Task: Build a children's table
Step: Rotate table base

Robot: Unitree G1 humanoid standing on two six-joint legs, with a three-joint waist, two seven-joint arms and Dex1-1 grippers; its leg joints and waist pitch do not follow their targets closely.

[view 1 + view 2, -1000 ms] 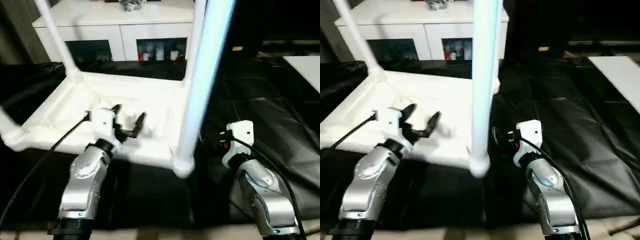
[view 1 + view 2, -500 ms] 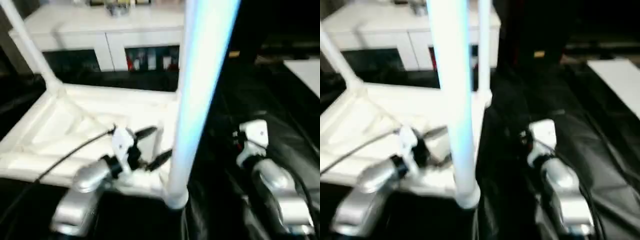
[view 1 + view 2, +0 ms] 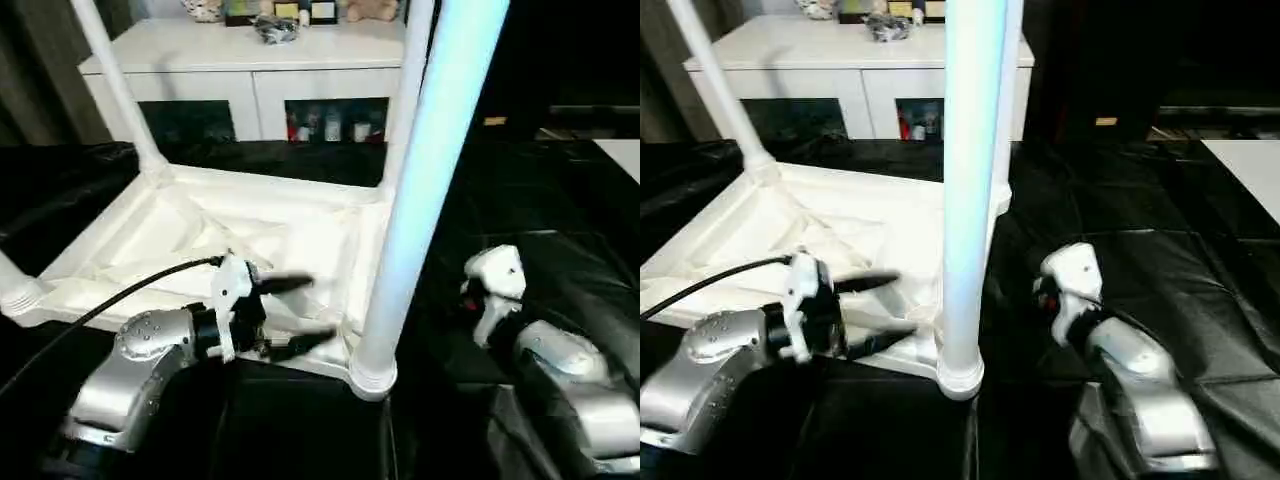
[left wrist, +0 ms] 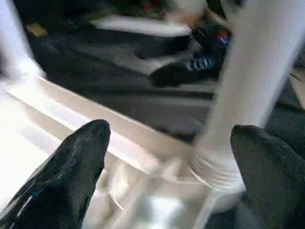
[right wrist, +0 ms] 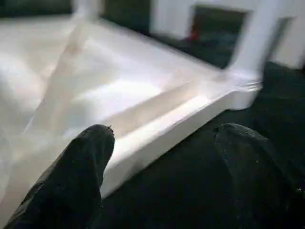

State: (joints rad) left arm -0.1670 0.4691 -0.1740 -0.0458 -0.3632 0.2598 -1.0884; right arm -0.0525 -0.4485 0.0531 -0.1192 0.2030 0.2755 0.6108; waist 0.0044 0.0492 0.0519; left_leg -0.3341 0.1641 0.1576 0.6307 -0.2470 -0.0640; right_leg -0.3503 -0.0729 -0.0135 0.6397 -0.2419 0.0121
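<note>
The children's table lies upside down on black cloth, its white ribbed tabletop point(image 3: 250, 240) facing up. The near right leg point(image 3: 425, 190) stands upright in its corner socket point(image 3: 372, 372). Two more legs rise at the far left point(image 3: 110, 85) and far right point(image 3: 405, 90) corners. My left gripper point(image 3: 312, 312) hovers open over the tabletop's front edge, fingers pointing at the base of the near right leg point(image 4: 252, 71), apart from it. In its wrist view my right gripper point(image 5: 164, 143) is open and empty, low over the cloth, facing the tabletop's rim point(image 5: 190, 119); its wrist point(image 3: 495, 285) sits right of the near leg.
A white cabinet point(image 3: 250, 55) with glass-fronted shelves stands behind the table, small items on top. Black cloth point(image 3: 560, 200) covers the ground to the right. A white flat surface point(image 3: 625, 150) shows at the right edge. A black cable point(image 3: 120, 300) trails from my left wrist.
The camera has shifted. My left gripper has swung right along the tabletop's front edge toward the near right leg, its fingers now pointing at it. The right arm has hardly moved.
</note>
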